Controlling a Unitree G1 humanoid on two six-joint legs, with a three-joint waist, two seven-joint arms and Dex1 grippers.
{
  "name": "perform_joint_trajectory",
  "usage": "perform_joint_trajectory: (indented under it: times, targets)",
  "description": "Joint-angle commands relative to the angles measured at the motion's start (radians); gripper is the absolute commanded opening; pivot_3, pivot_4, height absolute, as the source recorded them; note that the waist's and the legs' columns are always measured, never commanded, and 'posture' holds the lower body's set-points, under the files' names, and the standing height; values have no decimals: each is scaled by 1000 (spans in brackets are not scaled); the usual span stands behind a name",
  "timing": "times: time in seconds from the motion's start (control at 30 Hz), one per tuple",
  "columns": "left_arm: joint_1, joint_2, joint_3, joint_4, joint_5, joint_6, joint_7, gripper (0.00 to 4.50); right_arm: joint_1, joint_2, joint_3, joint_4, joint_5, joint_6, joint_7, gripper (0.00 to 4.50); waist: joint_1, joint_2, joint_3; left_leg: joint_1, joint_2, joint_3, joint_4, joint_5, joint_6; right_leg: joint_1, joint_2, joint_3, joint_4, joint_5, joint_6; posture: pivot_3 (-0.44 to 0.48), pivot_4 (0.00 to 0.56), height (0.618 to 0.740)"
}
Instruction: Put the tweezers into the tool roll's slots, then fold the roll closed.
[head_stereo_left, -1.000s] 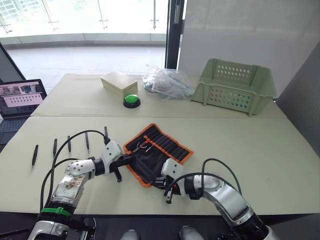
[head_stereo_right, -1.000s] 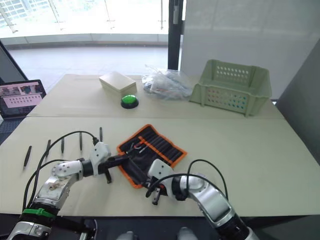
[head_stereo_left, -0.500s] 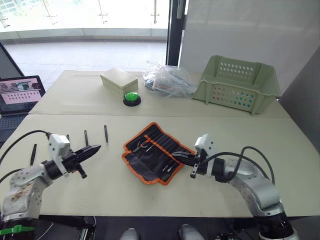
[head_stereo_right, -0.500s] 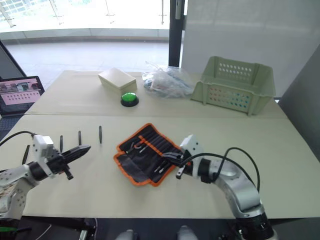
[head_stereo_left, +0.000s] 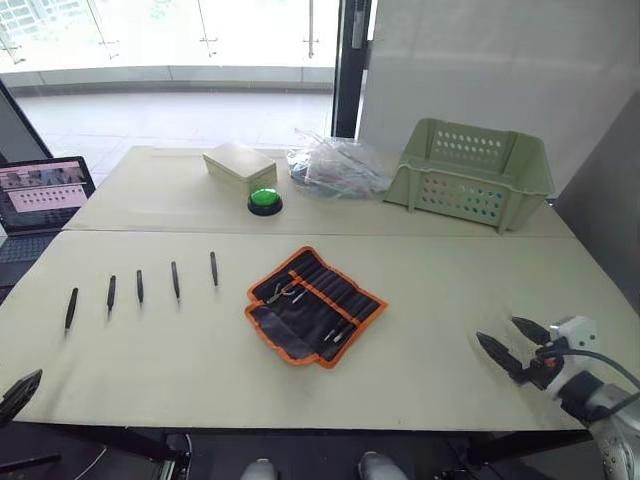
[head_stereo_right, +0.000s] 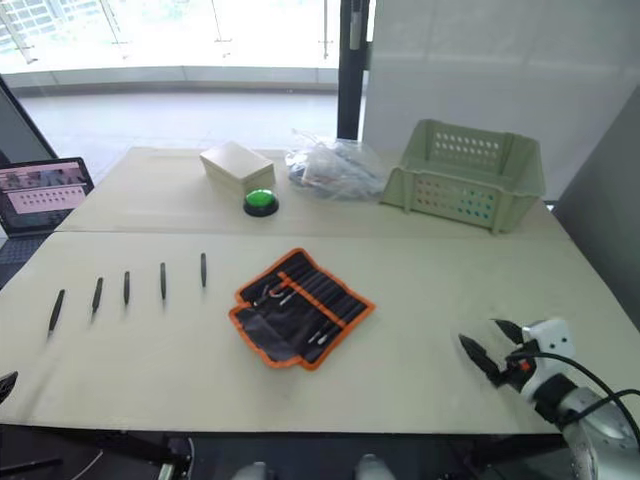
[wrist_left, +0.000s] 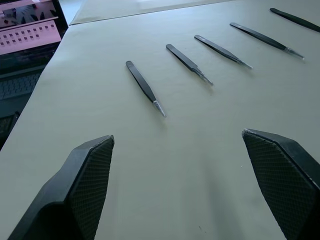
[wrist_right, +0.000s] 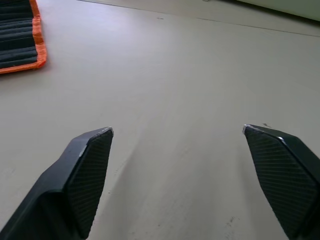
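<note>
Now the long pale table (head_stereo_left: 430, 340) stretches out with both arms pulled back off it, where a second ago they were bent over the tool roll. The green basket (head_stereo_left: 470, 172) stands at the far side, well beyond the right gripper. The tool roll (head_stereo_left: 315, 306) lies open and flat mid-table, well apart from the right gripper (head_stereo_left: 512, 340), which hangs at the near edge with its two black fingers spread wide and empty. The slots (head_stereo_left: 325, 290) run across the roll's inner face; a few small metal tools sit in them already. The left gripper (wrist_left: 190, 185) has drawn back to the near corner, fingers wide and holding nothing. Just ahead of it the five tweezers (wrist_left: 145, 87) lie in a row on the bare table, none touched. To my eye the roll has just been spread, so loading can begin, likely with the nearest tweezer.
</note>
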Motion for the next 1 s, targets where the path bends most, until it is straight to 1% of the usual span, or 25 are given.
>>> perform_joint_trajectory:
  times: [0.03, 0.17, 0.27, 0.43, 0.53, 0.63, 0.7, 0.8, 0.9, 1.0]
  targets:
    - [6, 3, 30, -10, -19, -20, 4, 4485, -6, 4, -18, -5, 25, -41, -3, 4500, -1, 0, 0, 0, 0, 0, 0, 0, 0, 0, 0, 0, 0, 3, -4, 0, 150, 713]
    - [2, -13, 24, -21, -20, -21, 22, 4485, -20, 6, -3, -3, 22, -46, -7, 4500, 0, 0, 0, 0, 0, 0, -1, -1, 0, 0, 0, 1, 0, 3, -5, 0, 150, 713]
    - [7, -34, 26, -44, -33, 14, 53, 4485, -61, -5, 28, -48, 36, -16, -6, 4500, 0, 0, 0, 0, 0, 0, -1, -1, 0, 0, -1, 1, 0, 3, -5, 0, 150, 713]
    - [11, -81, 10, -113, -34, 95, 160, 4485, -158, -65, 151, -167, 93, 115, 72, 4500, -8, 0, 0, 1, 0, 0, -1, -1, 0, 0, 0, 1, 1, 3, -5, 0, 150, 713]
    - [3, -106, 6, -156, -59, 147, 192, 4485, -229, -107, 225, -202, 115, 164, 138, 4500, -5, 0, 0, 0, 0, 0, -1, -1, 0, 0, 0, 1, 0, 3, -5, 0, 150, 713]
    - [-12, -119, -6, -173, -47, 184, 253, 4485, -302, -151, 295, -221, 141, 204, 227, 4500, 1, -1, 0, 0, 0, 0, -1, -1, 0, 0, -1, 1, 0, 3, -5, 0, 150, 713]
    - [-45, -127, -14, -184, -35, 214, 330, 4485, -330, -183, 337, -226, 141, 209, 288, 4500, 6, -1, 0, 0, 0, 0, -1, -1, 0, 0, -1, 0, 0, 3, -5, 0, 150, 713]
    - [-90, -134, -35, -225, -36, 256, 402, 4485, -353, -215, 371, -235, 148, 218, 352, 4500, 12, -3, 0, -1, -1, -1, -1, -1, 0, 0, -1, 0, 0, 3, -4, 0, 150, 713]
    - [-133, -116, -77, -216, -20, 280, 421, 4485, -370, -231, 384, -251, 159, 223, 391, 4500, 13, -4, 1, -1, -2, -1, -1, -1, 0, 0, -2, -1, -1, 3, -4, 0, 150, 713]
    - [-185, -99, -112, -160, 6, 282, 432, 4485, -381, -230, 388, -267, 174, 241, 394, 4500, 8, -4, 1, -1, -2, -2, -1, -1, 0, 0, -2, -1, 0, 3, -4, 0, 150, 713]
